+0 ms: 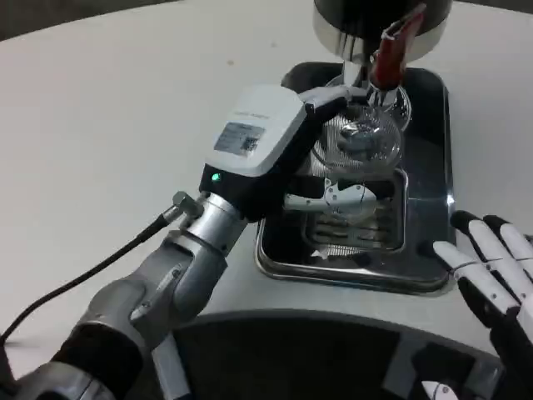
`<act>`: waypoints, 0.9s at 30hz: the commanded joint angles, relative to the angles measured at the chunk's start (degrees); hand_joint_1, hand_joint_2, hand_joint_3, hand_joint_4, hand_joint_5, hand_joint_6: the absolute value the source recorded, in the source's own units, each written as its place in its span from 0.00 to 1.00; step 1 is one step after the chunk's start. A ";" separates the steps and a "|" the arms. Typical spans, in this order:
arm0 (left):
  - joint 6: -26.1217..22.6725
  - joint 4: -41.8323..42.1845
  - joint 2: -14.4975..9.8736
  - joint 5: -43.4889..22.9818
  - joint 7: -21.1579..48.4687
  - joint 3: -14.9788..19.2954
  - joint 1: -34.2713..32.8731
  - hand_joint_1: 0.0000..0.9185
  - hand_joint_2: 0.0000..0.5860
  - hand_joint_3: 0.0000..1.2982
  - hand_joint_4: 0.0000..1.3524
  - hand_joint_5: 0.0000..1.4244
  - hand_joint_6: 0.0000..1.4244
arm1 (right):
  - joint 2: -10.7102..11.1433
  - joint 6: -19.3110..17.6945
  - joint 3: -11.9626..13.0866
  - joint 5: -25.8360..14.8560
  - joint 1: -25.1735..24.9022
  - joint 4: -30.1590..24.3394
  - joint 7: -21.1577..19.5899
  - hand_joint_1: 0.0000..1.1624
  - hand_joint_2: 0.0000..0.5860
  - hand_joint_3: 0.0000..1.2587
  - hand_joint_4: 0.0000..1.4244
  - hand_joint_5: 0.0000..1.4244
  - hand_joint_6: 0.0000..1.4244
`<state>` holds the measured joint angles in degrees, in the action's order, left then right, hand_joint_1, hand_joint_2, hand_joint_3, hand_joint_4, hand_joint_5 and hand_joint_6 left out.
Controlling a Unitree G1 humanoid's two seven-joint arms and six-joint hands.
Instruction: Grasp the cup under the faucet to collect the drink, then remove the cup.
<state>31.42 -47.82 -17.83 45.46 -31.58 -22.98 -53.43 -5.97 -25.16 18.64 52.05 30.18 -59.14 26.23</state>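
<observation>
A clear ribbed glass cup is held by my left hand, fingers wrapped around it from the left. The cup sits above the grated drip tray, right under the faucet with its red lever, on the dark dispenser at the top. My right hand lies at the lower right, beside the metal tray, fingers apart and holding nothing. No liquid is visible in the cup.
The metal tray stands on the white table, which stretches wide to the left. A black cable trails from my left forearm. The dark curved edge of my body fills the bottom.
</observation>
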 commanded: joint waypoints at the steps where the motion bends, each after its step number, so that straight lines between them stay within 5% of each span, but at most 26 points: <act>1: -0.96 2.58 -0.86 -0.02 -1.72 0.33 1.69 0.29 0.15 0.27 0.23 0.42 0.73 | -8.45 -1.01 1.06 -1.53 4.38 -0.86 1.29 0.45 0.74 0.12 0.00 0.00 0.03; 6: -0.30 3.21 -1.64 -1.56 0.86 0.61 1.93 0.21 0.12 0.14 0.12 0.31 0.56 | -8.77 -1.77 1.12 -1.97 4.38 -0.86 1.34 0.45 0.74 0.12 0.00 0.00 0.03; 27: 3.47 9.62 -1.70 -7.16 5.52 2.68 6.20 0.22 0.15 0.13 0.10 0.36 0.64 | -10.01 -4.33 3.24 -4.94 7.13 -0.86 0.85 0.45 0.74 0.13 0.00 0.00 0.03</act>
<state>33.44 -40.24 -19.16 39.74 -27.24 -21.14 -49.66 -5.96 -28.73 21.48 48.91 30.46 -59.14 27.25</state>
